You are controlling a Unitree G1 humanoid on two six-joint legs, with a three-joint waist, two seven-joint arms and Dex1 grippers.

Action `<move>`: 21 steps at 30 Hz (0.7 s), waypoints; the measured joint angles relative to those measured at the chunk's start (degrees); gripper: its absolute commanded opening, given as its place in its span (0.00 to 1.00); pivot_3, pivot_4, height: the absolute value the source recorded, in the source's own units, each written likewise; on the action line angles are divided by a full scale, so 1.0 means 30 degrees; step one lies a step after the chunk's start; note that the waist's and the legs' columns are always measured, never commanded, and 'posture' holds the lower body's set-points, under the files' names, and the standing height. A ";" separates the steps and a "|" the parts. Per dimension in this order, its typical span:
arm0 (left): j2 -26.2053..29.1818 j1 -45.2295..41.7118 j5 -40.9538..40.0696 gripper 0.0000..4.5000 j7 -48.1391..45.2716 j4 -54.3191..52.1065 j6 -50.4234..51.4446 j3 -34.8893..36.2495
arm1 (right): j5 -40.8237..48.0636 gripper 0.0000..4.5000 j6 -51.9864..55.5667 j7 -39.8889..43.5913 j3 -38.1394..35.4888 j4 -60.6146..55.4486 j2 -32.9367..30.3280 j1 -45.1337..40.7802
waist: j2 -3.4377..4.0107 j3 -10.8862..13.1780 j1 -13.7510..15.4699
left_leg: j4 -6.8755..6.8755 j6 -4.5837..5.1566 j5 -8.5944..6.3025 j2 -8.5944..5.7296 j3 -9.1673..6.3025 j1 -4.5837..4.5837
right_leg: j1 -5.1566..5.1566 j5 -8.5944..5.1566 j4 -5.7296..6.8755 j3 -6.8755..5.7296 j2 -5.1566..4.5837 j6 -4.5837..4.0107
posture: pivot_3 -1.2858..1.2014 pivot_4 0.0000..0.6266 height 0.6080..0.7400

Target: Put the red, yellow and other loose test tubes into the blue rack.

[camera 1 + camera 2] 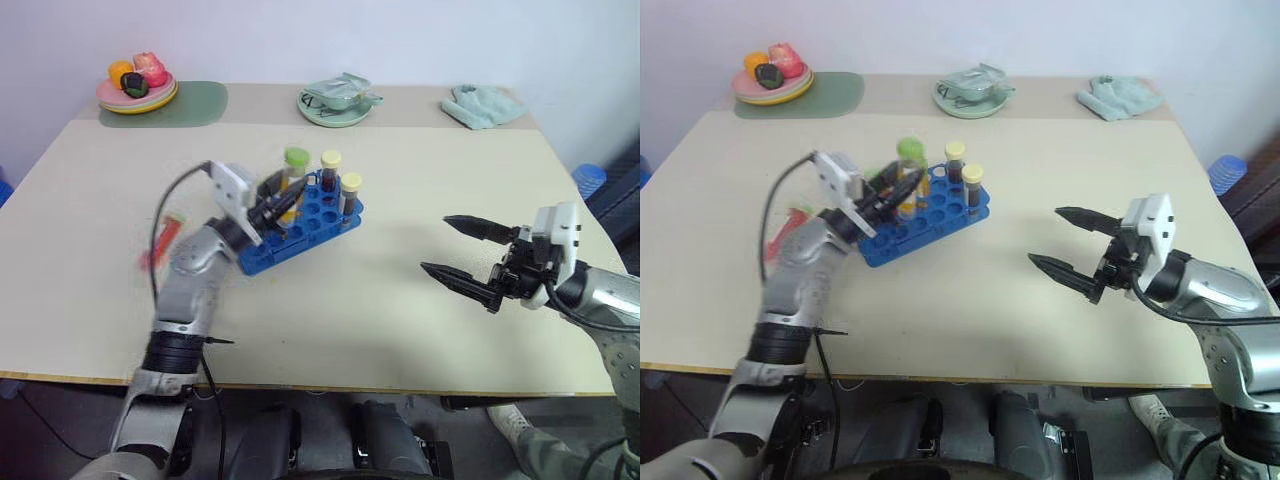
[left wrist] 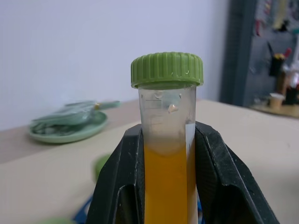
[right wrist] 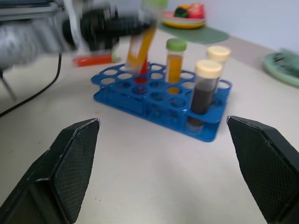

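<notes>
Left gripper [image 1: 281, 208] clamped on yellow-orange tube [image 2: 167, 154], green cap, held tilted over the blue rack [image 1: 318, 232] at frame centre-left. Right gripper [image 1: 458, 248] jaws spread wide, empty, lower right. Rack holds two cream-capped dark tubes [image 1: 350, 194] upright. Red tube [image 1: 165, 238] lies on table [image 1: 400, 330], left of rack.

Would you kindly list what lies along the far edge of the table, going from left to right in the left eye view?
Plate of toy food on a green mat → green plate with a crumpled wrapper → light teal cloth.
</notes>
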 measured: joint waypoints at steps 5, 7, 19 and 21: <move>-0.0935 -0.0932 0.1581 0.18 -0.0526 0.3702 -0.3738 -0.0351 | 0.0696 1.00 0.0562 -0.0849 -0.0914 -0.1197 -0.0022 0.0980 | -0.0002 0.0000 0.0030 | 0.0017 0.0015 -0.0008 0.0000 0.0000 -0.0012 | -0.0002 0.0008 -0.0001 -0.0001 0.0000 0.0014 | 0.52 0.24 1.00; -0.1224 -0.1230 0.2017 0.18 -0.0616 0.4794 -0.5038 -0.0402 | 0.0899 1.00 0.0675 -0.1097 -0.1271 -0.1554 -0.0051 0.1336 | -0.0001 -0.0001 0.0072 | 0.0024 0.0023 -0.0011 -0.0001 -0.0001 -0.0012 | 0.0002 0.0010 0.0002 -0.0002 0.0000 0.0019 | 0.52 0.24 1.00; -0.1915 -0.1730 0.3026 0.18 -0.1249 0.7767 -0.8700 -0.0659 | 0.1650 1.00 0.1330 -0.1736 -0.2519 -0.2255 -0.0436 0.1912 | 0.0001 -0.0014 0.0530 | 0.0055 0.0076 -0.0041 -0.0003 0.0001 0.0012 | 0.0056 0.0032 -0.0019 -0.0001 -0.0003 0.0057 | 0.52 0.24 1.00; -0.2107 -0.1730 0.2963 0.18 -0.1342 0.7962 -0.8947 -0.0603 | 0.1650 1.00 0.1330 -0.1736 -0.2519 -0.2253 -0.0436 0.1929 | 0.0002 -0.0016 0.0525 | 0.0056 0.0076 -0.0040 -0.0003 0.0001 0.0013 | 0.0056 0.0032 -0.0017 -0.0002 -0.0002 0.0057 | 0.52 0.24 1.00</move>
